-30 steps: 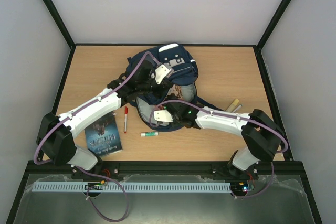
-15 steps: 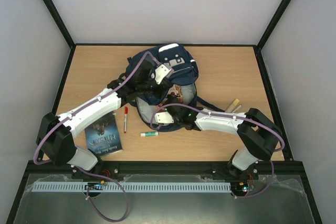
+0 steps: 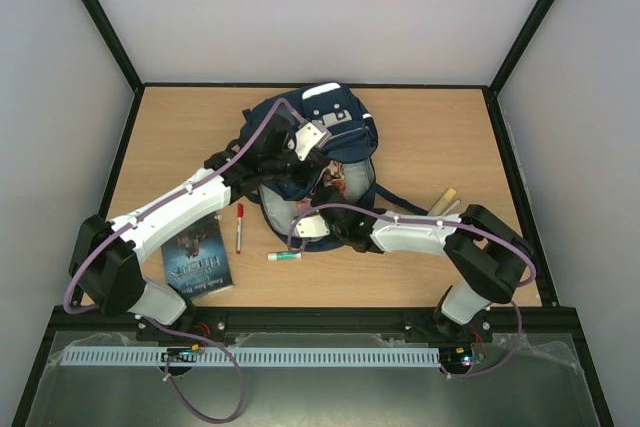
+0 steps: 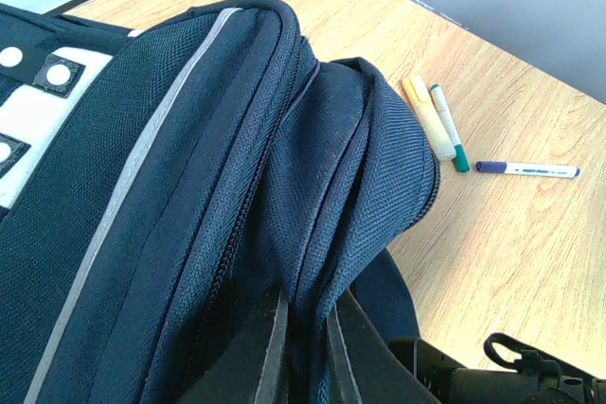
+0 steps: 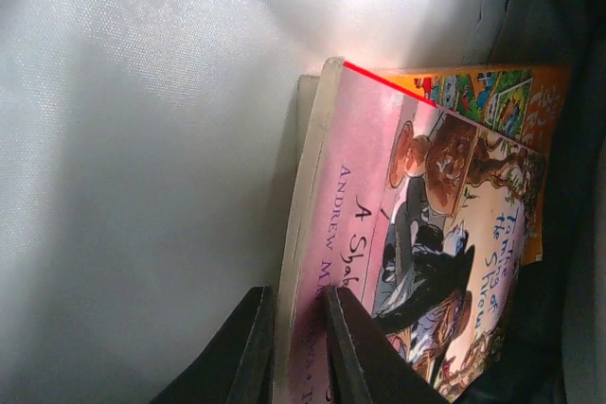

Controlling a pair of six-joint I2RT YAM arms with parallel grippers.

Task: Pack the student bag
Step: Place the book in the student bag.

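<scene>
Right wrist: right pincer (image 5: 301, 352), clamped on pink book (image 5: 426, 224) inside student bag (image 3: 340, 132), has shifted toward 6 o'clock, seating it; left pincer (image 4: 305, 333) grips rim (image 4: 327, 234).

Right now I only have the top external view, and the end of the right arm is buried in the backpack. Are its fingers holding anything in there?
Observer: Yes. The right wrist view shows the right fingers shut on the edge of a pink Taming of the Shrew paperback.
Operator: Is anything else in there?
Observer: An orange comic-patterned book is partly covered by it.
Operator: And the left arm?
Observer: The left wrist view shows the left fingers pinching a fold of the navy student bag.
</scene>
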